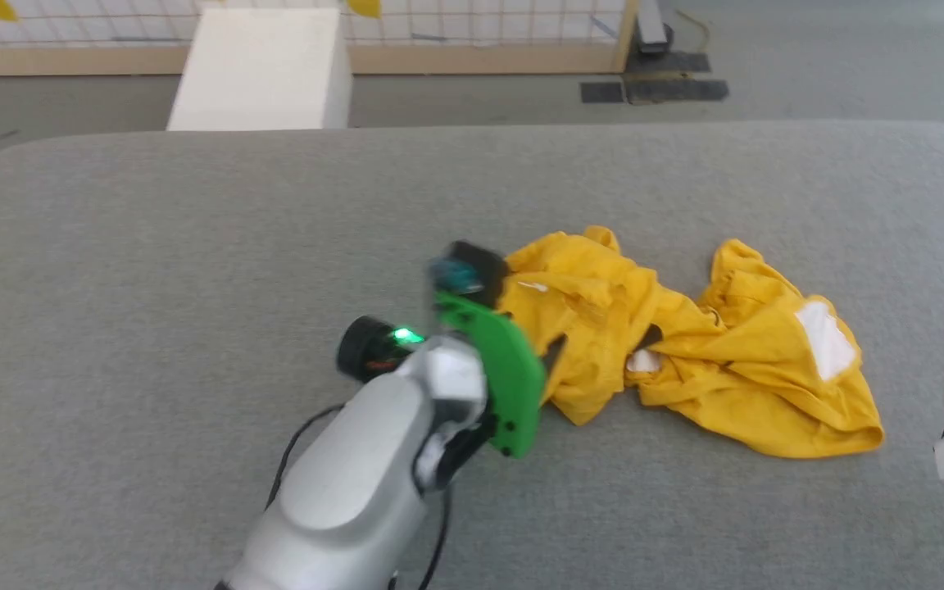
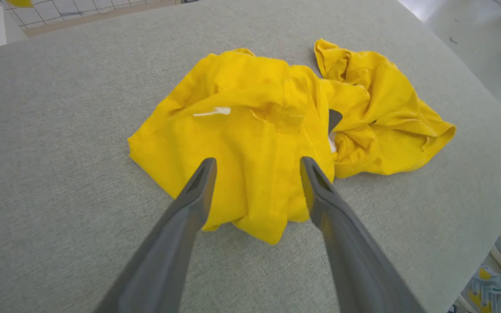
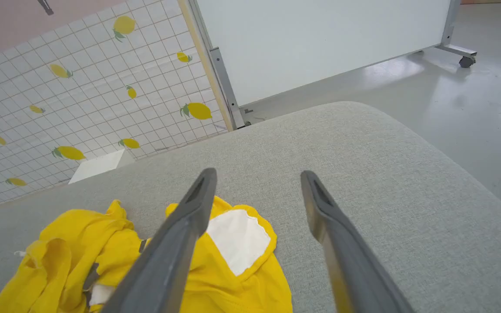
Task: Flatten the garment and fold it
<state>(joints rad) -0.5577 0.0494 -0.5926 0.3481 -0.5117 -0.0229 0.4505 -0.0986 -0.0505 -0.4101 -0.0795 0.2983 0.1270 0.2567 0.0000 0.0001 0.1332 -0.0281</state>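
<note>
Two claws gape empty: left gripper (image 2: 257,163) hangs at lower centre over the crumpled garment (image 2: 250,108), likely to pinch it; right gripper (image 3: 257,174) idles alongside.

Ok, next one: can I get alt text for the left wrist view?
A crumpled yellow T-shirt lies bunched on a grey fabric-covered table. The left end effector is open, its two dark fingers framing the shirt's near part with nothing gripped.
</note>
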